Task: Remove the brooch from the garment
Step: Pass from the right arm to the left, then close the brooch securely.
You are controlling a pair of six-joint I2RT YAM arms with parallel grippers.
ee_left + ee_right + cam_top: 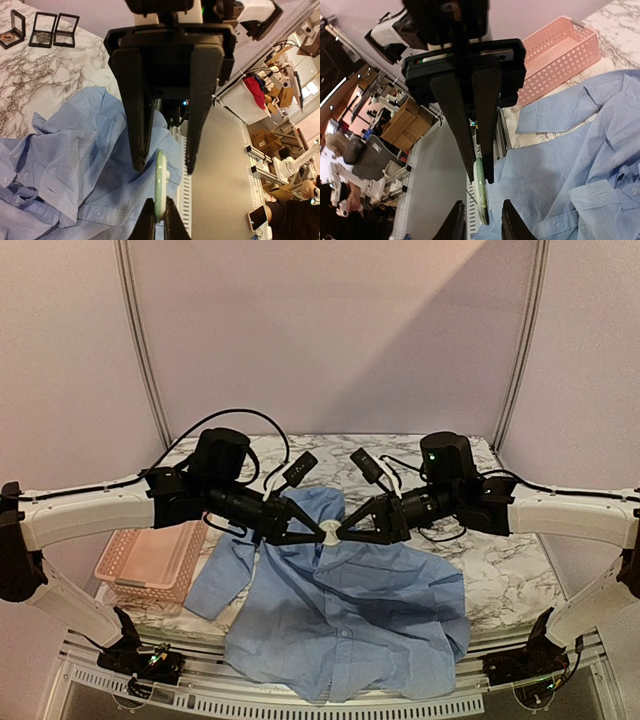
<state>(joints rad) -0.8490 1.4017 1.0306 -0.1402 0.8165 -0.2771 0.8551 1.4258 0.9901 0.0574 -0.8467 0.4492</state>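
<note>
The marble desk (500, 570) carries the garment (370, 620), which lies crumpled below both arms, so the work happens in the air above it. The left tool is nipped shut on the rim of the brooch (160, 185) and holds it up over the shirt's upper middle, seemingly clear of the cloth. The right tool faces it with jaws apart, straddling the opposite rim, probably letting it go. The brooch is a pale green disc, edge-on to both wrist cameras, its plane in line with the fingers. Being round, it shows no long axis.
</note>
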